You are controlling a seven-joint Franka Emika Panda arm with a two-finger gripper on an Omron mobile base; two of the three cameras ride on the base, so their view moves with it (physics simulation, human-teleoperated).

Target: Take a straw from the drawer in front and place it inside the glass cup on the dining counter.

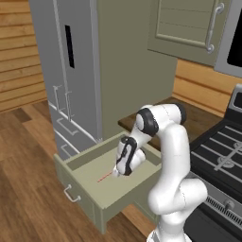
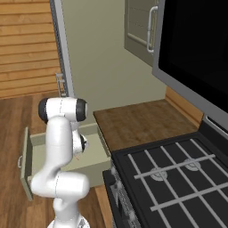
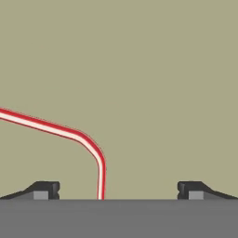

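The sage-green drawer [image 1: 81, 194] stands pulled open in front of me, its silver handle on the front panel. On the drawer floor lies the straw [image 1: 105, 177], thin and pink-red. My gripper [image 1: 116, 173] reaches down inside the drawer, just above the straw's near end. In the hand view the straw [image 3: 69, 131] runs in from the left, bends and passes down between my fingertips [image 3: 46, 189]; the gripper [image 3: 118, 190] is open with its jaws wide and nothing gripped. The glass cup and the dining counter are out of view.
A grey fridge [image 1: 66, 71] stands left of the drawer [image 2: 26, 162]. A brown countertop [image 1: 194, 118] and a black stove [image 2: 178, 178] lie to the right. Upper cabinets [image 1: 189, 28] hang above. Wood floor [image 1: 28, 189] spreads in front.
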